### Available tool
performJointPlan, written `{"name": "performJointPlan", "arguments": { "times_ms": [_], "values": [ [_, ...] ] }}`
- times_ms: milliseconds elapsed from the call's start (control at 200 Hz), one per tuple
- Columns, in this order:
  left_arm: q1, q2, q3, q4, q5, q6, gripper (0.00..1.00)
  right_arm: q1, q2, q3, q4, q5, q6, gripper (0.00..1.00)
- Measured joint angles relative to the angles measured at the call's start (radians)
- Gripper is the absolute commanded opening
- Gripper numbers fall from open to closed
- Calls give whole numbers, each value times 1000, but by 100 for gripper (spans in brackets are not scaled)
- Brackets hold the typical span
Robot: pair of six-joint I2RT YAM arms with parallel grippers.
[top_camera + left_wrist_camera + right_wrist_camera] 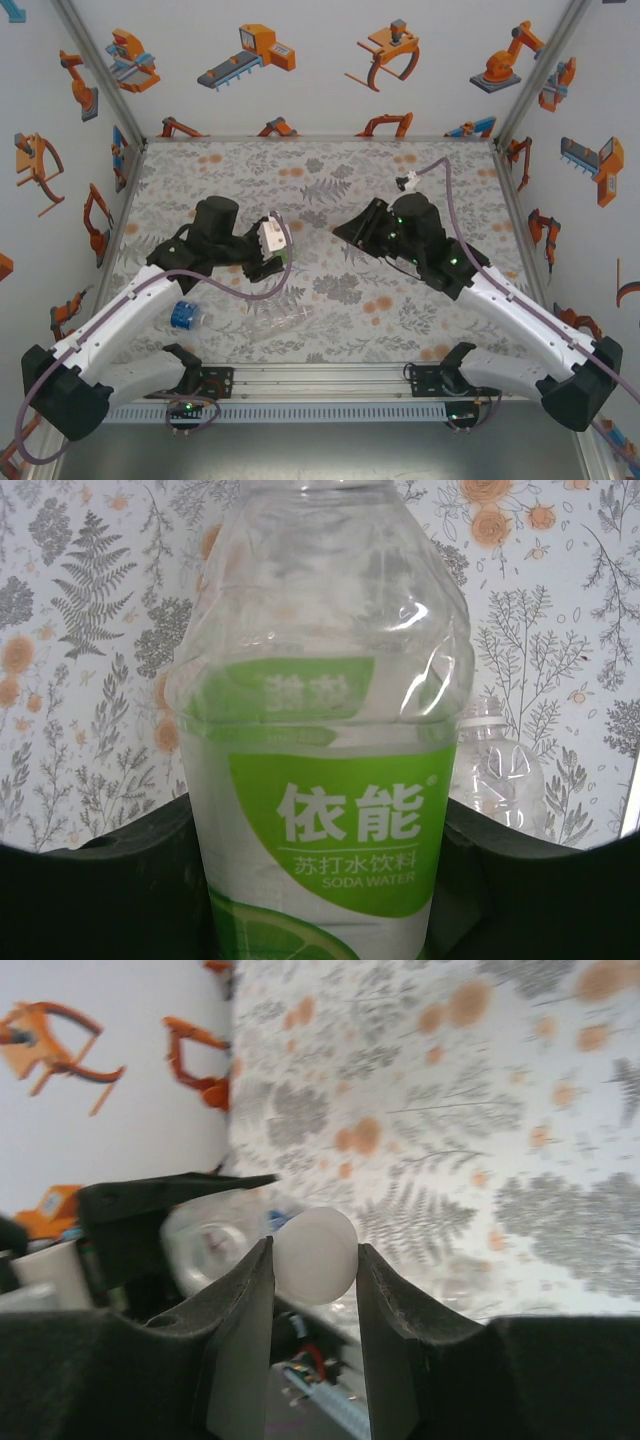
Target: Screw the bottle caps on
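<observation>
My left gripper (268, 256) is shut on the green-labelled bottle (272, 239), held above the table's middle left. In the left wrist view this bottle (320, 730) stands between the black fingers (120, 890), its neck running off the top edge. My right gripper (345, 233) is just right of it, with a gap between them. In the right wrist view it (313, 1260) is shut on a white bottle cap (316, 1252). A blurred open bottle mouth (208, 1245) lies beyond the cap. The blue-labelled bottle (186, 315) and the plain clear bottle (285, 322) lie near the front edge.
The plain clear bottle (500, 775) lies on the floral cloth nearer the front edge than the held one. Patterned walls close in the table on three sides, and a metal rail (320, 378) carrying the arm bases runs along the near edge.
</observation>
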Motion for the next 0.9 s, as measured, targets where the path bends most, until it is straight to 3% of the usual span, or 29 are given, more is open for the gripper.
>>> {"name": "performJointPlan", "arguments": {
  "times_ms": [195,446,681,896],
  "values": [
    [2,10,6,5,-3,2,0,-3,35,-9,-69,10,-95,0],
    [73,8,6,57,-7,-66,0,-3,285,-10,-143,30,-248,0],
    [110,6,32,68,-58,-168,0,-3,509,-9,-166,51,-341,15],
    [112,6,70,61,-93,-206,0,-2,592,-9,-182,66,-382,32]
  ]
}}
